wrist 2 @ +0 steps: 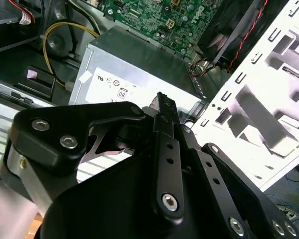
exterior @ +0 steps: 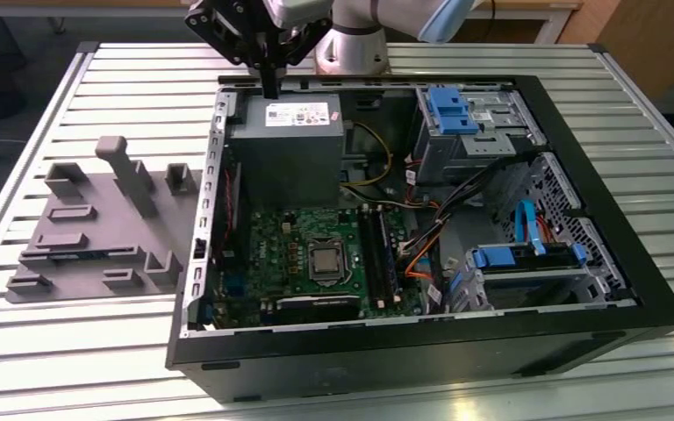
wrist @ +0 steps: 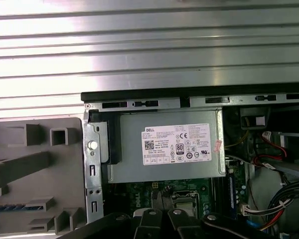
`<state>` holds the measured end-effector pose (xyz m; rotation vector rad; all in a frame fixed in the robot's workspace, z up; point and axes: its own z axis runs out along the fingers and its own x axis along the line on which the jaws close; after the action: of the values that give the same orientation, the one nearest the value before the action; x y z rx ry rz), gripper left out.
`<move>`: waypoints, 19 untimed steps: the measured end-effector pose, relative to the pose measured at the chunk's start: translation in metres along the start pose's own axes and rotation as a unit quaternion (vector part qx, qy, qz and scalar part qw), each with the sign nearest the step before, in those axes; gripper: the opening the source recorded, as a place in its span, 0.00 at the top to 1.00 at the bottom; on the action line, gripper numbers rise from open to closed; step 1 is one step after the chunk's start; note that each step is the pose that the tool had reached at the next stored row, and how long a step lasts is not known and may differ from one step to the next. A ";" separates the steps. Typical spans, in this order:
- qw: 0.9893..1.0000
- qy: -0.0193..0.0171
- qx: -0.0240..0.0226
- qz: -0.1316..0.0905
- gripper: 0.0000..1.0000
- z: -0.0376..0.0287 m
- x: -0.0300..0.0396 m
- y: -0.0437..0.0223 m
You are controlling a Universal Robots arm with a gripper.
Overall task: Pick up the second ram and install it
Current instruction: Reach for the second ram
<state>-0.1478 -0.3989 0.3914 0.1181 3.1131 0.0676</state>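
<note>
Two black fingers (wrist 2: 164,129) of the gripper (exterior: 270,93) are clenched together on nothing. In the exterior view their tips point down over the grey power supply (exterior: 287,132), at the twelve o'clock end of the open computer case (exterior: 431,351). The green motherboard (exterior: 302,254) lies toward six o'clock from there. The second ram (exterior: 80,256), a bluish-green strip, lies in the grey holder (exterior: 103,230) on the slatted table (exterior: 80,351). It is outside the case, about eight o'clock from the gripper and well apart from it.
</note>
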 end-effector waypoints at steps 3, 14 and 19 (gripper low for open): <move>1.000 0.000 0.000 0.000 0.89 0.0001 0.0013 -0.0001; 1.000 0.000 0.000 0.000 0.89 0.0006 0.0060 -0.0005; 1.000 0.000 0.000 0.000 0.89 0.0007 0.0088 -0.0007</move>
<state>-0.1566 -0.3989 0.3904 0.1181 3.1132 0.0675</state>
